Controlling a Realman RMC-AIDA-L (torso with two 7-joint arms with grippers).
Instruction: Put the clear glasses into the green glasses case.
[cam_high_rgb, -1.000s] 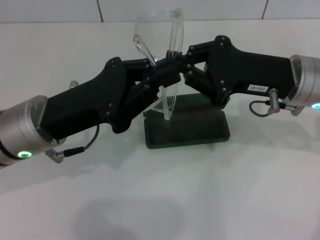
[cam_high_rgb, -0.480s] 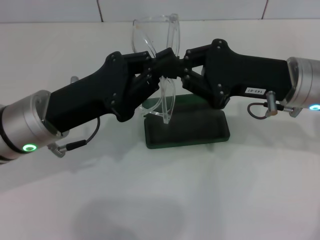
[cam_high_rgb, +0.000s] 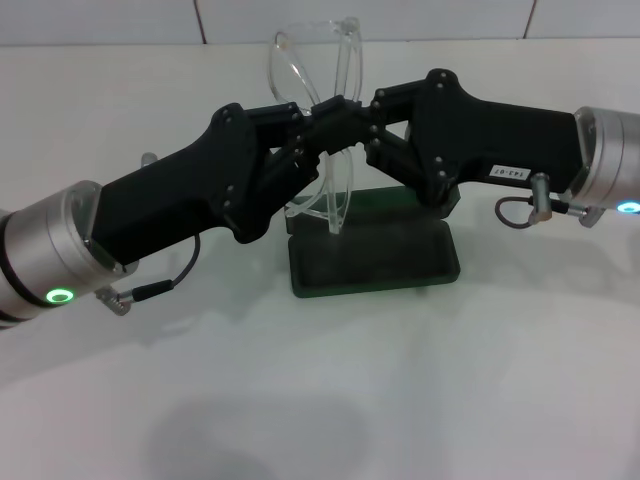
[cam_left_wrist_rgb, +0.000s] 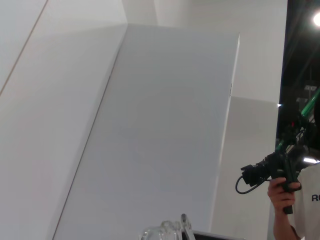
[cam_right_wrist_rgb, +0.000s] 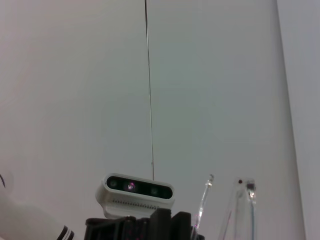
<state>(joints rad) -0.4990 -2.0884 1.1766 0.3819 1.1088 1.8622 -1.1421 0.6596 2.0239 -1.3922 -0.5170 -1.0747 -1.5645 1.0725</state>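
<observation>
Transparent colourless plastic clear glasses (cam_high_rgb: 318, 120) held upright, pinched by left gripper (cam_high_rgb: 312, 140) and right gripper (cam_high_rgb: 352, 122), above dark green rectangular hard glasses case (cam_high_rgb: 372, 257), case at 6 o'clock. Fold arms flat, lower level into lining.

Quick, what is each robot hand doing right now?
Left hand: closed, holding the clear glasses above the green glasses case.
Right hand: closed, holding the same glasses.

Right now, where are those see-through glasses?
In the head view, the clear glasses are held up at centre between the left gripper and right gripper, above the green glasses case.
</observation>
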